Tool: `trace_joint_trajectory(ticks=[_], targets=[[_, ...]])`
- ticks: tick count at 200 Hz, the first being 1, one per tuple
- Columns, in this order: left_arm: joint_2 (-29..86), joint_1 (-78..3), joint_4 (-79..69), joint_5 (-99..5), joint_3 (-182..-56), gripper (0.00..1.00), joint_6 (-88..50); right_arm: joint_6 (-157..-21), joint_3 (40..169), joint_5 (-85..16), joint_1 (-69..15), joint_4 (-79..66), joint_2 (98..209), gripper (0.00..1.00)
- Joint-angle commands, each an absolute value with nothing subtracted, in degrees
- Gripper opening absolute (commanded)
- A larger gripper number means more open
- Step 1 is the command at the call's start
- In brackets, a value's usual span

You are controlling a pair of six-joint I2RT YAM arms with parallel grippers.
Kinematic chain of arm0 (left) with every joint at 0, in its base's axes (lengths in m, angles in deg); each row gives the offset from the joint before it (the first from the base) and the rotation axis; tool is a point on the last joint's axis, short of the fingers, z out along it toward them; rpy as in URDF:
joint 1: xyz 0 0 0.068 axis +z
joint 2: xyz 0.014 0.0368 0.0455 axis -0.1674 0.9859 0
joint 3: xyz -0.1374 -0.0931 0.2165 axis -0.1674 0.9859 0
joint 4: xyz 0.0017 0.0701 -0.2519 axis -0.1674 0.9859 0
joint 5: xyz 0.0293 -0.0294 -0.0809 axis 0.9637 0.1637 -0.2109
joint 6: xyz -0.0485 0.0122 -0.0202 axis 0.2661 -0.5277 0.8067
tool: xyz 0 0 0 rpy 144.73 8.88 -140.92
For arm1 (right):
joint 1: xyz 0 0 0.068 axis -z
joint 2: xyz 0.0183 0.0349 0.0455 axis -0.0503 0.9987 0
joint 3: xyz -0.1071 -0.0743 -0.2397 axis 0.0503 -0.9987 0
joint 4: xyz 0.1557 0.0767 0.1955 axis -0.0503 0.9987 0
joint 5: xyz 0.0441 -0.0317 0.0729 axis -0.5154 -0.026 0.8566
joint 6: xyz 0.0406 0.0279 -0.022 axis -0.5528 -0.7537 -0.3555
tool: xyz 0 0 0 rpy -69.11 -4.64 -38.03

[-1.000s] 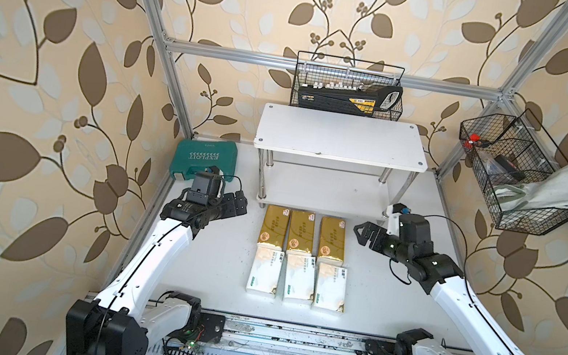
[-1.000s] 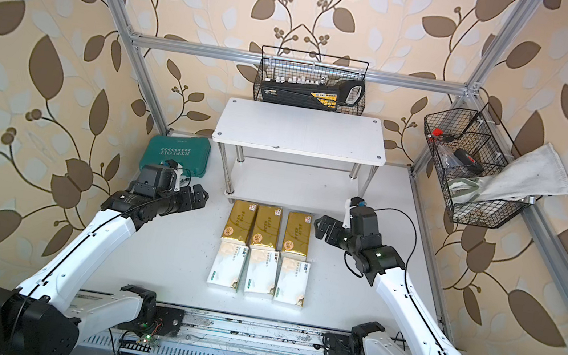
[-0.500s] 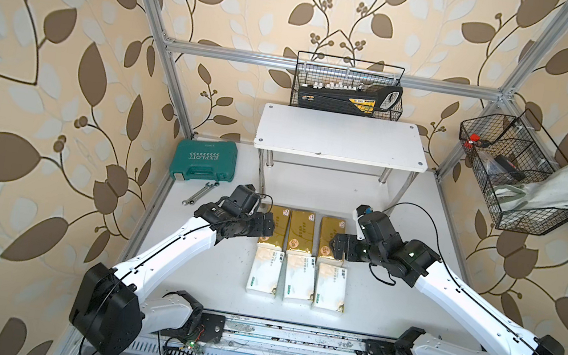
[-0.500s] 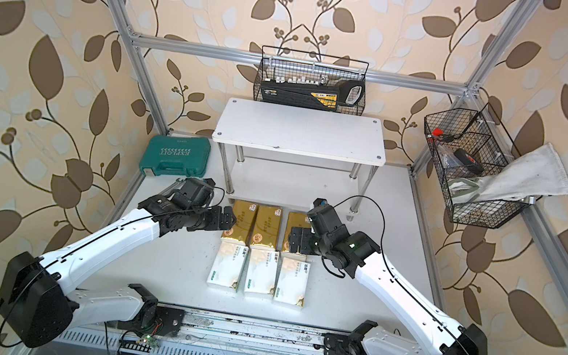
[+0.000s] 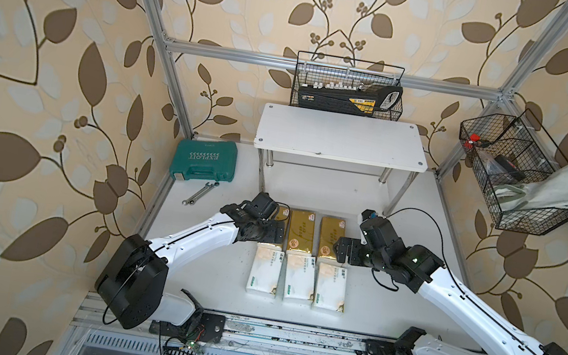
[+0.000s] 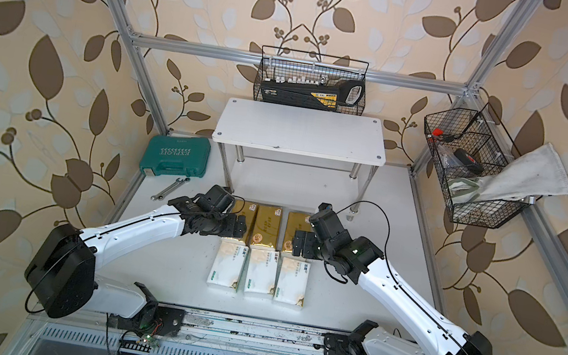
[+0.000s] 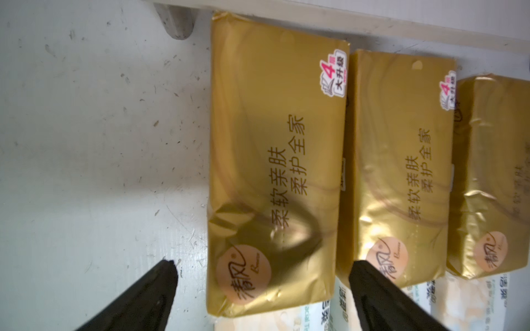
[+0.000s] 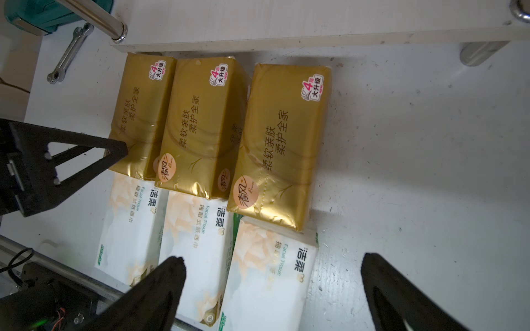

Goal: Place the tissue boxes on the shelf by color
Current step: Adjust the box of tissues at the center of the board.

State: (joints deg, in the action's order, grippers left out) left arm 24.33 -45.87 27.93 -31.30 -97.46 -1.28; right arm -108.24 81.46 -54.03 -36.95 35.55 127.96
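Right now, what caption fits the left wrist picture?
Open left tool frames nearest gold pack; middle gold pack and far gold pack lie alongside.

Both top views high above the near edge, tilted down over whole counter (image 5: pixel 377 307), both wrist views close, sharing the gold tissue boxes (image 8: pixel 200 123)

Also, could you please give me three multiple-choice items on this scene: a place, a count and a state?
1. Where does the wrench lie? A on the teal tool case; B on the table just in front of it; C behind it.
2. How many gold tissue packs are there? A two; B three; C four.
3. The left gripper is: A open; B shut on a pack; C shut, empty.
1 B: it rests on the table by the case's front edge. 2 B: three lie side by side. 3 A: its fingers stand wide apart.
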Motion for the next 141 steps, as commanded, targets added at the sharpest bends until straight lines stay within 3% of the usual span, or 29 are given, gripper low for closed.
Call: trace_joint_trajectory(ticks=[1, 141], targets=[[25.14, -47.67, 25.50, -28.25, -99.21, 0.99, -2.28, -109.26, 80.18, -55.77, -37.28, 36.86, 126.79, 0.99], [24.86, -53.54, 21.82, -15.29, -92.42, 0.99, 2.56, -110.15, 77.74, -56.52, -37.28, 37.34, 124.52, 0.99]])
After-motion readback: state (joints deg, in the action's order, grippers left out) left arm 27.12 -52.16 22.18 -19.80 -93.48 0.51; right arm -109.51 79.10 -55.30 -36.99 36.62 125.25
